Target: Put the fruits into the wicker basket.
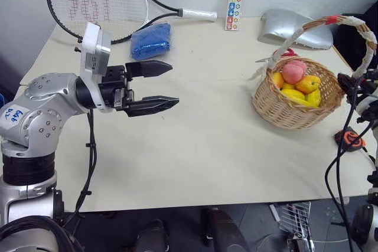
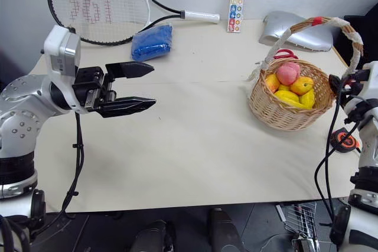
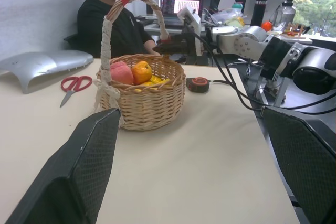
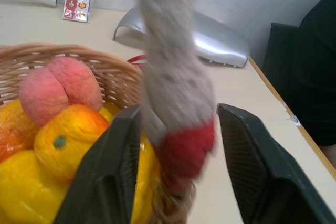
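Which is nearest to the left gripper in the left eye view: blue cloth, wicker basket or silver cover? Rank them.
From the left gripper:
1. Blue cloth, just beyond it, by the racket.
2. Wicker basket, across the table, right side.
3. Silver cover, far right corner behind the basket.

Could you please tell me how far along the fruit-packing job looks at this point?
It looks essentially finished: the pink peach, the orange-yellow fruits and the banana all sit inside the wicker basket, and no fruit lies loose on the table. The left gripper hangs open and empty. The right gripper straddles the basket's handle with open fingers.
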You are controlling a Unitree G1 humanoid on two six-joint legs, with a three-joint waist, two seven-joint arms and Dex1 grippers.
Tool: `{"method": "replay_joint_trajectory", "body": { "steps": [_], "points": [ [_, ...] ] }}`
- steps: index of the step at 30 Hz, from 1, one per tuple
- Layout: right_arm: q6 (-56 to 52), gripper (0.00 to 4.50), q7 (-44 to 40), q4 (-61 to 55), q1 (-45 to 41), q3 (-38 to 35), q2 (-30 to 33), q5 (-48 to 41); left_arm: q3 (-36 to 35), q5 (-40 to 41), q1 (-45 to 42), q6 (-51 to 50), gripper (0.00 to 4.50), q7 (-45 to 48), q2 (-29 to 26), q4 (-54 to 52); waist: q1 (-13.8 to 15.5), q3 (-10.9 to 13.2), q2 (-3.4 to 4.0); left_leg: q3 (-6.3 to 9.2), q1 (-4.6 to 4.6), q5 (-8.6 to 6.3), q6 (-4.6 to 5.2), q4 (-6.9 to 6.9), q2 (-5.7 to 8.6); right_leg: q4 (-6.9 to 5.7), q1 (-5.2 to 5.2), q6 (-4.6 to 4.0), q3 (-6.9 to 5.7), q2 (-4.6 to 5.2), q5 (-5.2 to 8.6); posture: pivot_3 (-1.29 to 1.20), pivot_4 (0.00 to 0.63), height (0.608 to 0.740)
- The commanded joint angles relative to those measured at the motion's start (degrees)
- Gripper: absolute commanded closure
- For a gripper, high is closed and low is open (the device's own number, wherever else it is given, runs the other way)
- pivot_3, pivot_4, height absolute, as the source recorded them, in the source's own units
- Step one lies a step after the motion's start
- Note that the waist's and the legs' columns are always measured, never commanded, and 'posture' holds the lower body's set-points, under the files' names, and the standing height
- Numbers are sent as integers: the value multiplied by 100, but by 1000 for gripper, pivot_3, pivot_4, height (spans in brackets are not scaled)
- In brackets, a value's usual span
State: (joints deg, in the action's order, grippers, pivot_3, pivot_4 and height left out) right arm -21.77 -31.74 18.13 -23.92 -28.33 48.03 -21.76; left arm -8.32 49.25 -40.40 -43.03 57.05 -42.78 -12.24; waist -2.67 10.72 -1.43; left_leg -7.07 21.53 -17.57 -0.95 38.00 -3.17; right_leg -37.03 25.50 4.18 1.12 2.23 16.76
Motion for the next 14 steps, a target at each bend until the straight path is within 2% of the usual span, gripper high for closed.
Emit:
{"method": "replay_joint_trajectory", "body": {
  "steps": [1, 3, 6, 9, 12, 14],
  "points": [
    [-363, 754, -745, -537, 610, -897, 876, -287, -68, -15, -101, 111, 0, 210, -50, 92, 38, 3, 7, -2, -1, -1, 1, 2, 0, 0, -1, 0, 2, 1, 0, 0, 150, 740],
    [-683, 78, -1107, -448, 990, -1399, 1390, -391, -45, -38, -72, 145, 0, 326, -59, 153, 83, 2, 17, -9, -8, -2, 12, 2, 25, -2, -5, 10, 10, 6, 3, 0, 150, 740],
    [-1496, 34, -2892, -343, 1980, -2363, 2158, -824, -21, -71, -76, 167, 0, 486, -74, 269, 114, 4, 16, -11, -12, -3, 19, 0, 34, 1, -9, 17, 17, 10, 5, 0, 150, 740],
    [-2024, 34, -3950, -397, 2583, -3023, 2485, -1115, -6, -138, -112, 218, 0, 579, -77, 393, 69, 7, 2, 4, -54, -9, 23, -5, 26, 29, -70, 20, 1, -2, 7, 0, 150, 740],
    [-1977, 34, -3791, -152, 2477, -2949, 2631, -969, -13, -207, -219, 275, 0, 603, 13, 625, -38, 5, -12, 2, -94, -32, 33, -6, 11, 53, -120, 21, 4, -9, 6, 0, 150, 740],
    [-2168, 34, -3679, -304, 2251, -2850, 2526, -1180, -7, -248, -284, 322, 0, 502, 142, 690, -48, 5, -11, -2, -99, -31, 32, -6, 19, 52, -123, 24, 6, 2, 6, 0, 150, 740]
  ]
}}
